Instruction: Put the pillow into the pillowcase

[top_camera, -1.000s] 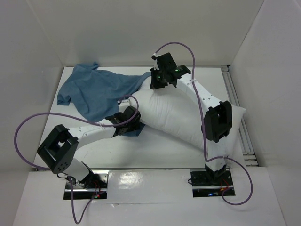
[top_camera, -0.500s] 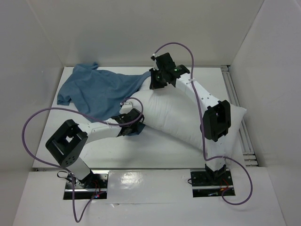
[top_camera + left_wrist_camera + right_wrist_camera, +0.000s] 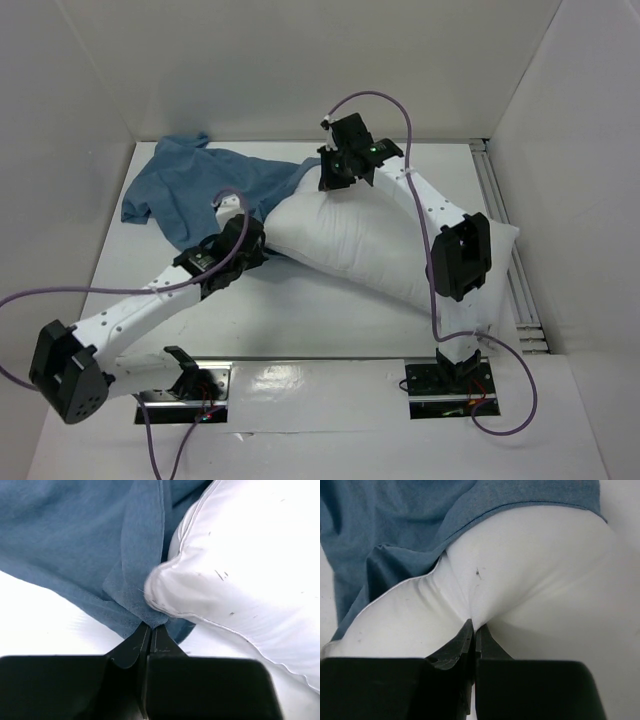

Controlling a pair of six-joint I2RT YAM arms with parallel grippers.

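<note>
Two soft things lie on the white table (image 3: 330,325), and each is pinched by one arm. At the far left the pillowcase (image 3: 195,190) is a medium-blue cloth sack, limp and wrinkly, spread in uneven folds. Its right part lies over the far-left end of the pillow. The left gripper (image 3: 150,629) reaches in from the near left. In its wrist view the two dark fingers are pressed together, with a thin fold of the blue cloth's near edge caught at the tips, just beside a piped corner of the pillow. To the right, the pillow (image 3: 385,245) is plump, white and smooth, a long rectangle with a corded seam round its edge and a few tiny dark specks on the cover. Its long axis runs slantwise, from the far-left end under the blue cloth to the near-right end by the table's right edge. The right gripper (image 3: 472,629) sits on that far-left end. Its fingers are closed on a puckered pinch of white fabric, with creases drawing in to the tips. The blue hem crosses the pillow just beyond them.
</note>
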